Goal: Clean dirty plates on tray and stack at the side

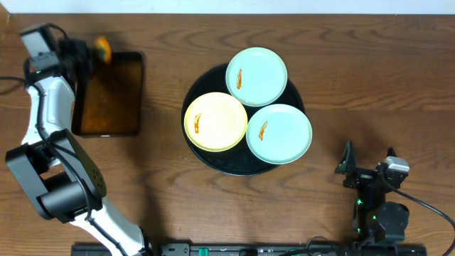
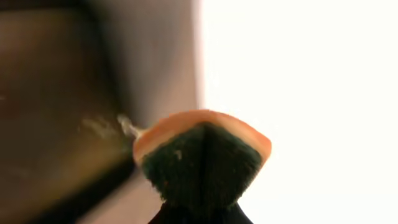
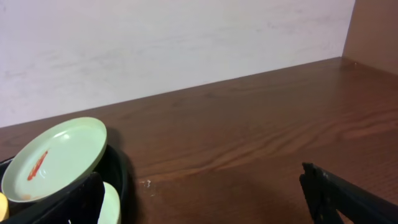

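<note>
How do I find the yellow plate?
On the wooden table, find the round black tray. Three small plates sit on it; the yellow plate is the left one. Only it is yellow: the far plate and the right plate are mint-blue.

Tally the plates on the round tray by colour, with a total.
Mint-blue plates: 2
Yellow plate: 1
Total: 3
</note>
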Robot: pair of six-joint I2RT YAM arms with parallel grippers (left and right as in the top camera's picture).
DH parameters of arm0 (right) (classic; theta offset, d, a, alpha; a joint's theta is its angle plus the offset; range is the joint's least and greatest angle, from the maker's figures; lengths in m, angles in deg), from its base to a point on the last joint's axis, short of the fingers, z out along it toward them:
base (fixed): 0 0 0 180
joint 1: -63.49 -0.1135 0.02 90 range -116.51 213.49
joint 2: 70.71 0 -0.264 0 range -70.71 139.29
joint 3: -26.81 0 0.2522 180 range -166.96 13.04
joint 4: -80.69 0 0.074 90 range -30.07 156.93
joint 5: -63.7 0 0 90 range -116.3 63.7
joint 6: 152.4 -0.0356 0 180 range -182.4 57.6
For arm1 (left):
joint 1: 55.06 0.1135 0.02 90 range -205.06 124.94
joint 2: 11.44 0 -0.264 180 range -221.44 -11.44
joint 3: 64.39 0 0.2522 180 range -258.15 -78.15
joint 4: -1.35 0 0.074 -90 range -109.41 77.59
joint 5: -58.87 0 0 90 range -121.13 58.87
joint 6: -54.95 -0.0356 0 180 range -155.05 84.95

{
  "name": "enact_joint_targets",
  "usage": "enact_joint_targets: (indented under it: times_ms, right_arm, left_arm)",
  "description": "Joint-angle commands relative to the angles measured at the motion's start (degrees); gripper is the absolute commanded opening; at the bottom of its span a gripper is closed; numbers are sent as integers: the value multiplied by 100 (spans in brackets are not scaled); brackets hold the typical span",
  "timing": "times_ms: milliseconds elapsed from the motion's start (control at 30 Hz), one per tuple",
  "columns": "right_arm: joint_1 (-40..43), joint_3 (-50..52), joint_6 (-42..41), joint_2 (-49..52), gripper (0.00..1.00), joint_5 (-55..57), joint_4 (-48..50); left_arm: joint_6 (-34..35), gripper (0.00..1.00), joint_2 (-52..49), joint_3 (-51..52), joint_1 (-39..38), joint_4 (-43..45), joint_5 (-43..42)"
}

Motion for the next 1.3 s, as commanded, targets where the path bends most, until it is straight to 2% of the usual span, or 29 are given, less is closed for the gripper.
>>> enact_joint_targets:
  times_ms: [0,67,167,200,267,333,367,400,500,667,800,967,1100,1267]
  right_arm:
    - [22,13,66,-31,99,59,-11]
    - [22,13,66,-31,99,59,-11]
    - [22,13,66,-31,99,59,-11]
    - [22,13,66,-31,99,59,-11]
    - [22,13,66,-31,99,59,-11]
    - [22,13,66,-31,99,59,-11]
    - [22,13,66,-31,99,59,-11]
    - [22,13,66,-31,99,59,-11]
    - [22,13,66,-31,99,59,-11]
    - [22,13,66,-31,99,59,-11]
    - [22,13,66,-31,99,59,-11]
    - [22,13,66,-31,99,59,-11]
    - [22,13,66,-31,99,59,-11]
    - [22,13,66,-31,99,59,-11]
  left_arm:
    - [754,7,579,-92,-7,715,-894]
    - [352,8,682,-92,-26,758,-625]
    - [-1316,8,662,-90,-92,72,-142]
    - [-1974,7,638,-83,-149,-501,323]
    - [-2879,7,505,-68,-337,-1665,1871]
    - [-3327,7,293,0,-503,-2205,3246]
    - [-3567,7,164,42,-573,-2334,3716]
    - [-3825,7,66,63,-614,-2374,3842]
    - [-4415,7,-17,61,-654,-2315,3386]
    - [-4551,7,470,-35,-651,-1700,2273]
    - [-4686,8,1147,-39,-647,-1027,2164]
    - [-5331,8,1593,-39,-651,-691,2164]
    - [-5635,7,1342,107,-649,-944,2168]
    - [-5718,8,129,560,-647,-1117,2162]
